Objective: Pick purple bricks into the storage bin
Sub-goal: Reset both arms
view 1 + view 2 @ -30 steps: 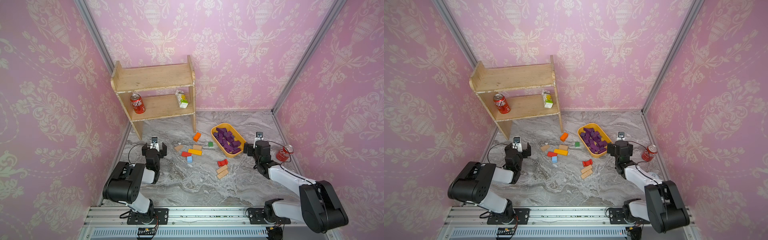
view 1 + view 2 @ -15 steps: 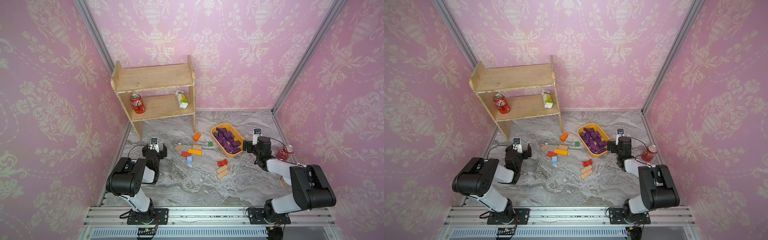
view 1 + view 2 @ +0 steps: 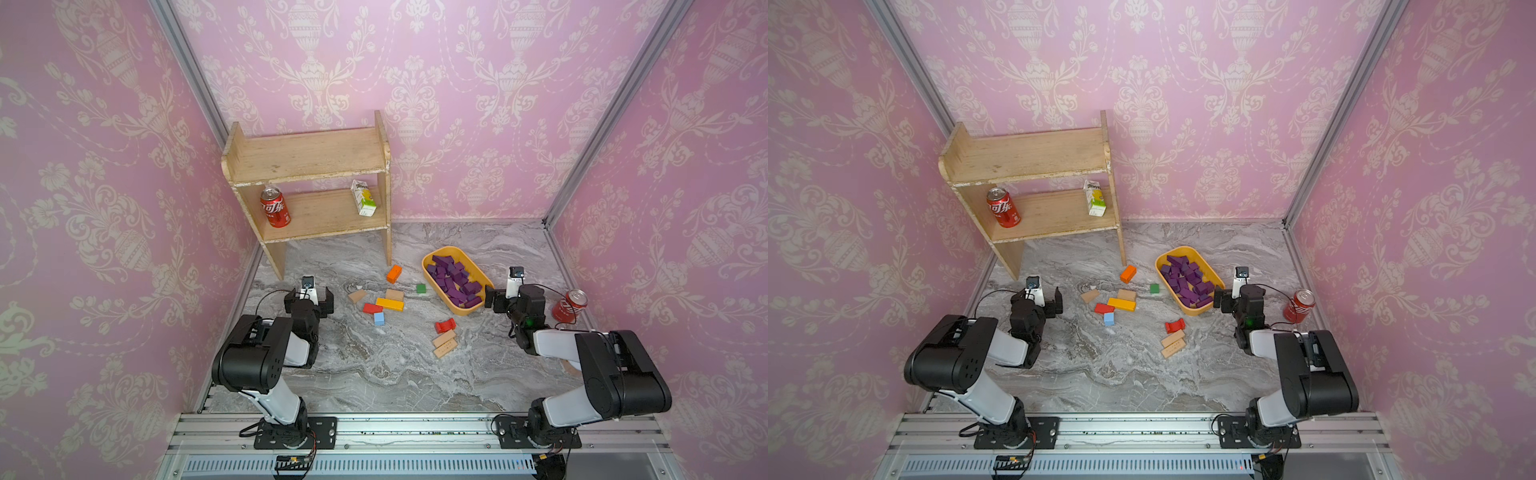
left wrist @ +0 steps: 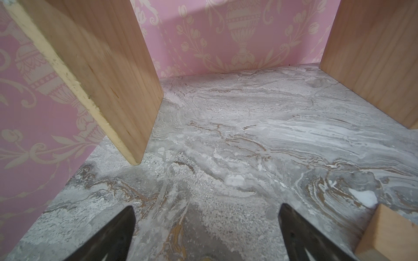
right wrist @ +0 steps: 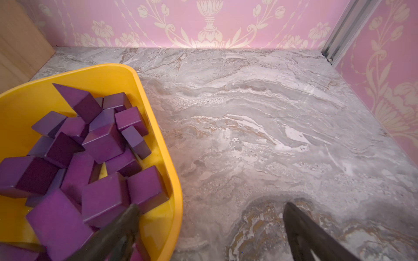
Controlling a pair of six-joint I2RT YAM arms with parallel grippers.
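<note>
Bright even light, soft shadows, wide-angle edge distortion

One shelf (image 3: 307, 153), one storage bin (image 3: 462, 309), one carton (image 3: 364, 198), two cola cans (image 3: 274, 206)

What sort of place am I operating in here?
Most likely a staged robot test cell, not a real room. Pink wallpapered panels meet at bare aluminium corner posts. The floor is a marble-print tabletop, and a small wooden shelf stands on it like a prop.
</note>
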